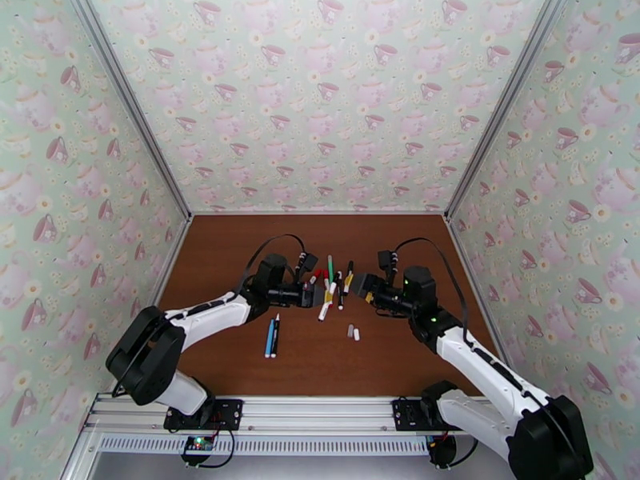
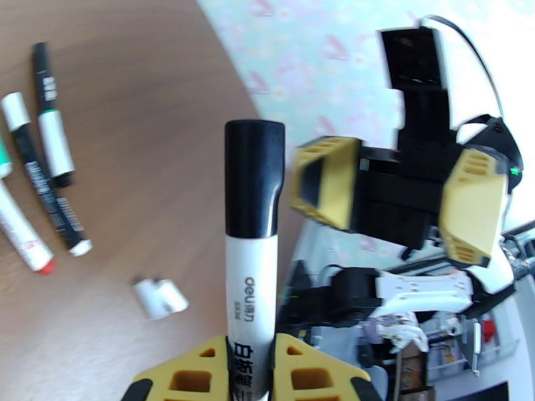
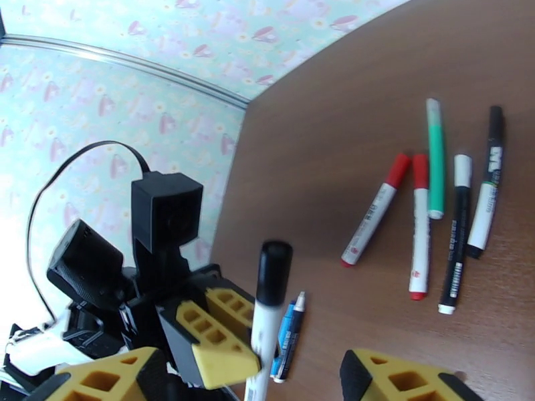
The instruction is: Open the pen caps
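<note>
My left gripper (image 2: 251, 369) is shut on the white barrel of a pen (image 2: 252, 282) and holds it above the table. The pen's black cap (image 2: 254, 178) is on and points toward my right gripper (image 2: 401, 195). That gripper stands open just to the right of the cap, apart from it. In the right wrist view the capped pen (image 3: 271, 289) rises between the right gripper's spread yellow fingers (image 3: 107, 382). From above, the left gripper (image 1: 314, 296) and right gripper (image 1: 364, 286) face each other over the table's middle.
Several capped pens (image 3: 435, 158) in red, green, black and white lie in a row on the brown table (image 1: 240, 258) behind the grippers. A blue pen (image 1: 270, 338) and another lie near the left arm. Two loose caps (image 1: 353, 334) lie in front of the right gripper.
</note>
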Controlling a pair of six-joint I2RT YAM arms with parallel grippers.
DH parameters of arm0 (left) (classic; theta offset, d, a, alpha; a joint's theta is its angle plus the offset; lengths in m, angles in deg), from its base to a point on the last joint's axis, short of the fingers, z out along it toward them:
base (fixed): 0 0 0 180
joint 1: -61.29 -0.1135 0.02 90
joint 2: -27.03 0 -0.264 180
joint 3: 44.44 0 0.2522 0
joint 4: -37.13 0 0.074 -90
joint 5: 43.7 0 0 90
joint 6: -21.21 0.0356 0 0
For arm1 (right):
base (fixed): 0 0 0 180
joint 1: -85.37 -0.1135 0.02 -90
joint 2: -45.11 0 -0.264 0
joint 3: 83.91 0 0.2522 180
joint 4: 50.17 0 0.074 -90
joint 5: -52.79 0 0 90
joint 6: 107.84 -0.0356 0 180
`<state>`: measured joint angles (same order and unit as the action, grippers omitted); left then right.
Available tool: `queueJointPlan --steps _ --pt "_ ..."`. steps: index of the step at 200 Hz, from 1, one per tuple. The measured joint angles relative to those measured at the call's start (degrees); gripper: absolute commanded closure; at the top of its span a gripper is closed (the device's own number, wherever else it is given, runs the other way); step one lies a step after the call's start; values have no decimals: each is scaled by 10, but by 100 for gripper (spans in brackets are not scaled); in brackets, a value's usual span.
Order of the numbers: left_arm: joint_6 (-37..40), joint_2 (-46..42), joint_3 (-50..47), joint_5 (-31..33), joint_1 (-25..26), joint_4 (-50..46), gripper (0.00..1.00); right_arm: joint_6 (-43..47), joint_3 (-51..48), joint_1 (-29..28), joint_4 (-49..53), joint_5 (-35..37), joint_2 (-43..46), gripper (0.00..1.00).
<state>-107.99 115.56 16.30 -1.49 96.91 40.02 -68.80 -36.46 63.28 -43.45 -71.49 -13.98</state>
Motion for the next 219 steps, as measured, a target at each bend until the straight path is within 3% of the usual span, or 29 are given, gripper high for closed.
queueJointPlan --steps 38,99,219 --pt "-44 0 -4 -17 22 56 84 -17 0 0 -32 -20 -18 32" --pt "-73 0 -4 -20 54 96 84 -32 0 0 -56 -36 -22 50" --pt "-84 0 -5 -27 61 116 84 -39 0 0 -64 -50 -23 73"
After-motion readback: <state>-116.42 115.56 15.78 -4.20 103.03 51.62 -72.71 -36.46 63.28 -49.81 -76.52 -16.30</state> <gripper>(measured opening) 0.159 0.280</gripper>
